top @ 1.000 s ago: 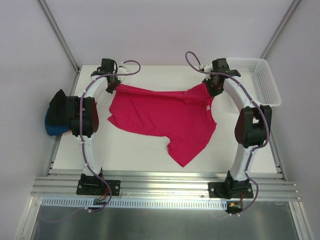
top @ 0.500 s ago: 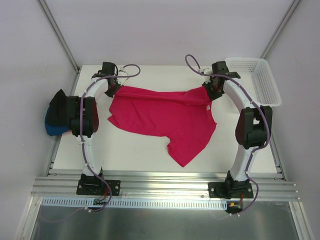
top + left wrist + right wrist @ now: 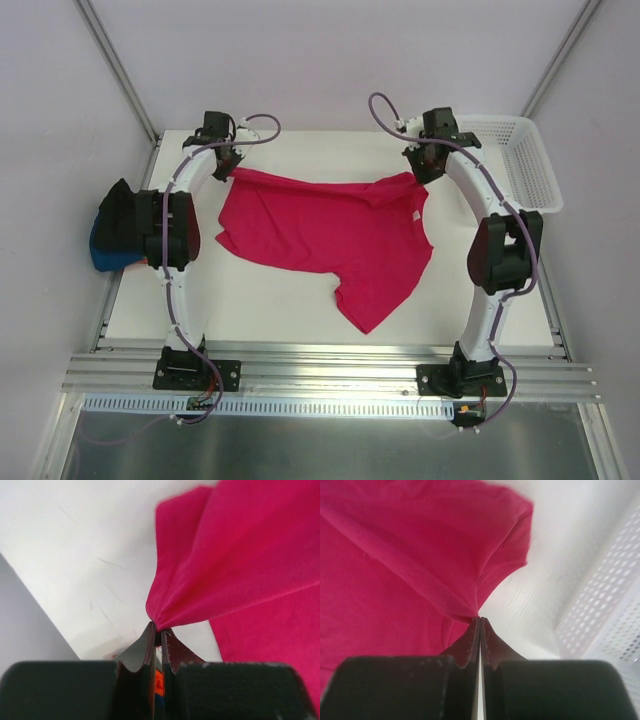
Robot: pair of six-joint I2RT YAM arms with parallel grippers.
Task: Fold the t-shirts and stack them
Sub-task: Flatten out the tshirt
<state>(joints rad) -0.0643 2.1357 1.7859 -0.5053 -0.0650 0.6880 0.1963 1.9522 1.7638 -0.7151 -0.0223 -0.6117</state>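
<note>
A crimson-pink t-shirt [image 3: 320,235] lies spread across the middle of the table, its far edge lifted between both arms. My left gripper [image 3: 228,172] is shut on the shirt's far left corner; in the left wrist view the cloth [image 3: 240,565] bunches at the tips of that gripper [image 3: 159,630]. My right gripper [image 3: 420,178] is shut on the far right edge near a sleeve, and the right wrist view shows the cloth [image 3: 410,555] pinched at the gripper's tips [image 3: 480,618]. Black [image 3: 118,215] and blue [image 3: 103,255] shirts lie piled at the table's left edge.
A white mesh basket [image 3: 520,155] stands at the far right corner, also seen beside the right gripper as a perforated wall [image 3: 610,595]. Bare white tabletop [image 3: 270,300] shows in front of the shirt. An aluminium rail [image 3: 330,375] runs along the near edge.
My right gripper has risen slightly and moved a little toward the back of the table, while the left gripper has barely moved. The shirt has barely shifted.
</note>
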